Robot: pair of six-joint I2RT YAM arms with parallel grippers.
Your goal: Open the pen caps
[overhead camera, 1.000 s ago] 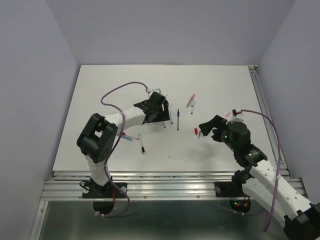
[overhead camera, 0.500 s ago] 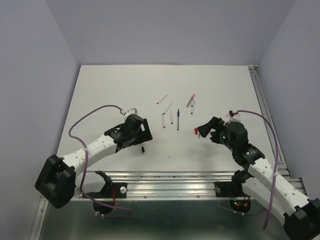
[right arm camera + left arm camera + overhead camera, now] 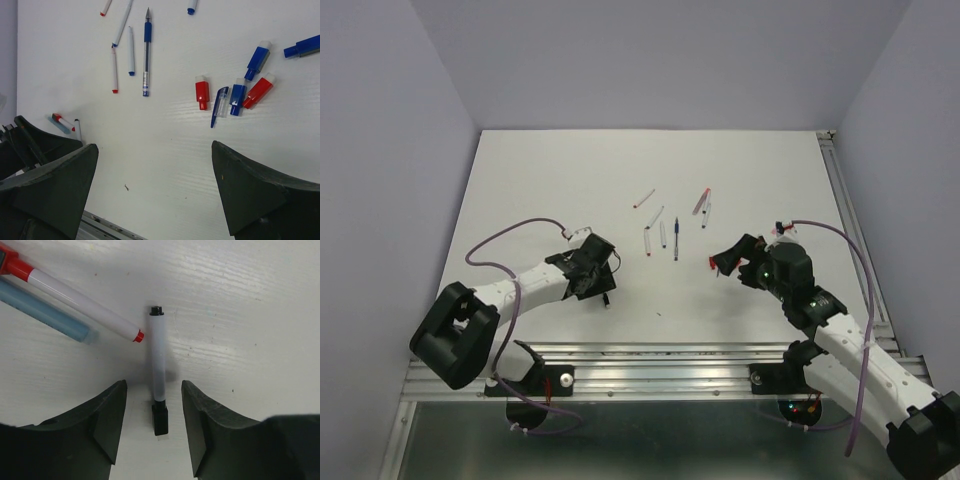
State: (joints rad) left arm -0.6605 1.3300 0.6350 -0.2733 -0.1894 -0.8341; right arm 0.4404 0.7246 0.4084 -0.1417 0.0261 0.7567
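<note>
The white table [image 3: 520, 200] fills my remote feed, both arms reaching over it from the near edge. The left arm [image 3: 535, 282] stretches low across the left half; the right arm [image 3: 830, 330] bends in from the right, its wrist raised above the surface.

My left gripper [image 3: 153, 385] is down at the table, its jaws partly parted and straddling a white pen [image 3: 158, 355]. There is a gap on each side, so I see no contact and nothing gripped. My right gripper [image 3: 154, 145] hangs over the table with its jaws spread wide and nothing between them.

The white pen lies lengthwise between the left jaws, its black cap [image 3: 160, 420] on at the near end. Just to its left a second white pen [image 3: 80, 302] lies slanted, wearing a red cap [image 3: 12, 267] at its far end, with a translucent blue barrel [image 3: 47, 315] beside it.

Mid-table, the right wrist view shows a blue gel pen [image 3: 146, 50] among several thin white pens. To their right sits a cluster of loose caps: a red one [image 3: 202, 92], a clear blue clip cap [image 3: 219, 106], a blue one [image 3: 237, 97] touching another red [image 3: 260, 89], and a further blue [image 3: 258, 56] just beyond
</note>
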